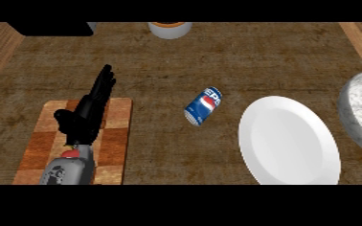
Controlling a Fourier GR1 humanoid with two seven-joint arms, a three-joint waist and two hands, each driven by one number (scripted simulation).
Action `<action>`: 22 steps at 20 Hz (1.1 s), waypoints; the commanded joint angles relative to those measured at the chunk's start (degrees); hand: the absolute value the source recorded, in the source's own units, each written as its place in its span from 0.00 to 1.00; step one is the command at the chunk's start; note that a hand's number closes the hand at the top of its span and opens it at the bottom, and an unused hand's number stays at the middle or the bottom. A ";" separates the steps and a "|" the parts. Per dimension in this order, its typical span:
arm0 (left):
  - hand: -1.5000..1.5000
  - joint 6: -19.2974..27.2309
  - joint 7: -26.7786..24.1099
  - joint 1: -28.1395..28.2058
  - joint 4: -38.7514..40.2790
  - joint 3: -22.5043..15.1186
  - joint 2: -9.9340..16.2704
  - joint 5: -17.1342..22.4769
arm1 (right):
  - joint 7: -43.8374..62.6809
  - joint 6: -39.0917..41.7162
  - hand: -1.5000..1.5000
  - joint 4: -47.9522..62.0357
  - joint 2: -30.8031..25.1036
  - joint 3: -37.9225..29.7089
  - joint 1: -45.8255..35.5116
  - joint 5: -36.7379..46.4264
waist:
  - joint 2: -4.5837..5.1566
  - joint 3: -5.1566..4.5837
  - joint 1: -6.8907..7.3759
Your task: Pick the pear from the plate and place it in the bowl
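At lower left, my left hand [90, 106] hovers above a board [117, 139], fingers straight, holding nothing. At center lies a can [203, 106]. Lower right, the plate [288, 143]; the bowl [352, 106] at right edge. I see no pear.

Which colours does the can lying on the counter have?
The can is blue, with a white and red logo and white letters, seen in the head view.

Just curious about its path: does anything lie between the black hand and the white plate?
Yes, a blue can lies tipped over between the left hand and the plate, where no pear shows.
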 commanded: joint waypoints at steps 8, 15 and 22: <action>0.50 1.49 -1.32 -0.87 1.18 -0.88 -1.67 -1.44 | -16.39 6.91 0.00 25.24 0.60 -2.88 -2.93 -9.75 | 0.10 0.01 0.19; 0.50 -0.93 0.24 3.01 -3.22 -0.83 0.21 -0.15 | -23.07 5.61 0.00 22.43 1.91 -9.34 -5.29 -18.18 | -0.25 -0.06 -0.18; 0.50 0.05 -2.48 -0.26 1.49 1.78 0.35 -0.05 | -23.70 5.57 0.00 20.77 0.53 -17.11 -3.66 -26.20 | -0.21 -0.08 -0.67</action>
